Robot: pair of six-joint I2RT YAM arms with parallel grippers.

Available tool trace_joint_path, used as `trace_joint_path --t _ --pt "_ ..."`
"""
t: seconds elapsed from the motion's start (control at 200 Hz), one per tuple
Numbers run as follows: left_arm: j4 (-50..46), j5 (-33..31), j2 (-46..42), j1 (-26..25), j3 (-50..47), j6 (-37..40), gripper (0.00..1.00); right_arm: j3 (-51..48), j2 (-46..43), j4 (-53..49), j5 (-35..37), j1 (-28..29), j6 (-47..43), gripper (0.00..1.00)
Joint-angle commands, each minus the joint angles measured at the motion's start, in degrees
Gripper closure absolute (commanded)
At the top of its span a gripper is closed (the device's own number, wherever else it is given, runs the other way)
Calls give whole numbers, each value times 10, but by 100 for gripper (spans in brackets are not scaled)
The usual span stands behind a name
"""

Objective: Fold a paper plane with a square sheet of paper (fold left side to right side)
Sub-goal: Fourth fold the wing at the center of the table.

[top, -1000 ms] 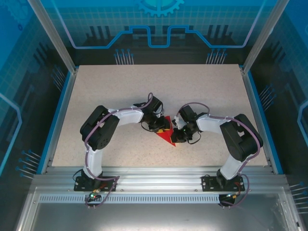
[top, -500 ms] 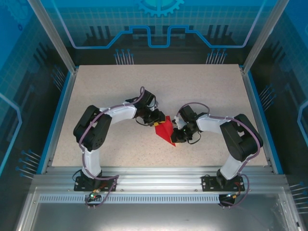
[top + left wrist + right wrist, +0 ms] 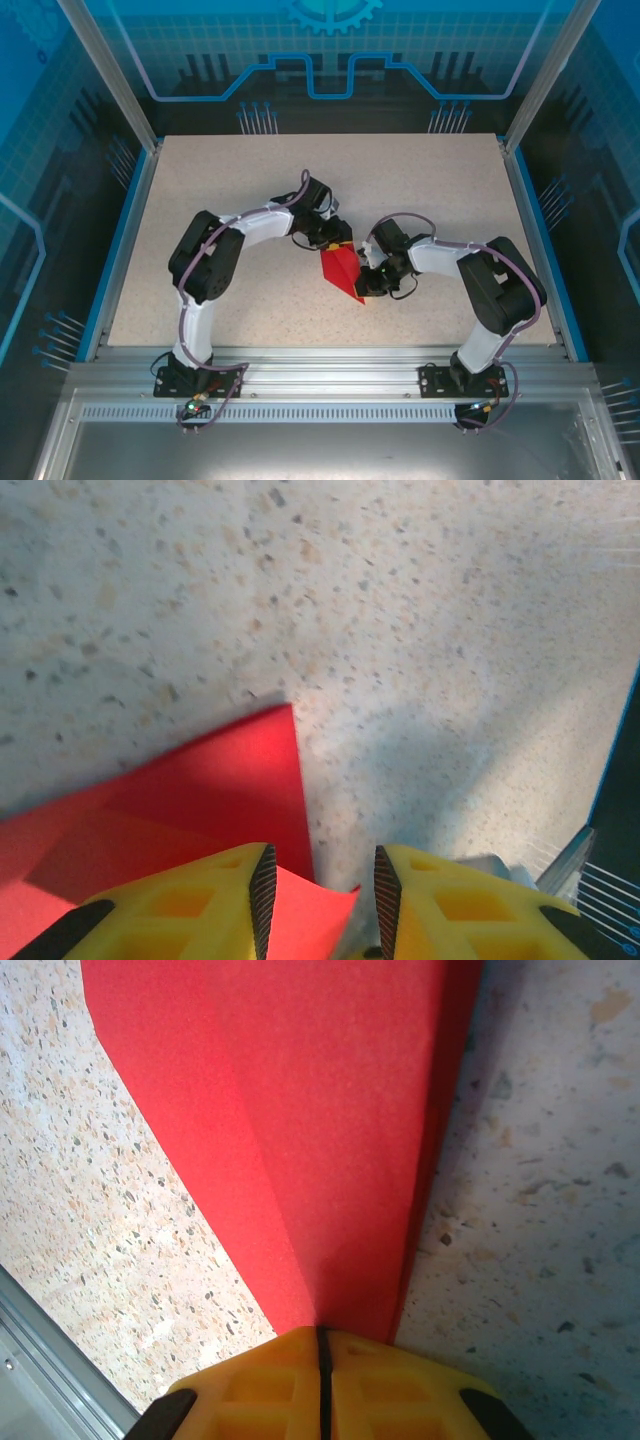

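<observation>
The square sheet of paper (image 3: 340, 271) lies creased into a red pointed shape on the table's middle, its tip toward the near edge. My left gripper (image 3: 334, 241) is at its far edge. In the left wrist view this gripper (image 3: 320, 890) is open, and a lifted corner of the red paper (image 3: 312, 916) stands between the yellow fingers (image 3: 190, 900), against the left one. My right gripper (image 3: 368, 283) sits on the pointed end. Its jaws (image 3: 322, 1352) are shut, and the paper (image 3: 300, 1110) with its crease runs under the tips.
The speckled table (image 3: 220, 190) has free room to the left, right and far side. Blue rails (image 3: 118, 250) border the table's sides, and a metal frame (image 3: 320, 362) runs along the near edge by the arm bases.
The left gripper has shifted from over the paper to its far edge. More of the red shape shows than one second ago. The right arm has stayed put.
</observation>
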Motion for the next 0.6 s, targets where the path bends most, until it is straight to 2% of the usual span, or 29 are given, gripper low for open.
trace_joint_path --t 0.0,0.395,0.595 --pt "-26 7 29 9 20 23 64 -27 32 -69 76 10 3 91" --pt "-15 -24 56 23 -5 33 64 -29 18 -68 73 10 -3 91" --pt "-3 -25 49 25 -21 33 64 -23 -55 -55 16 6 5 91"
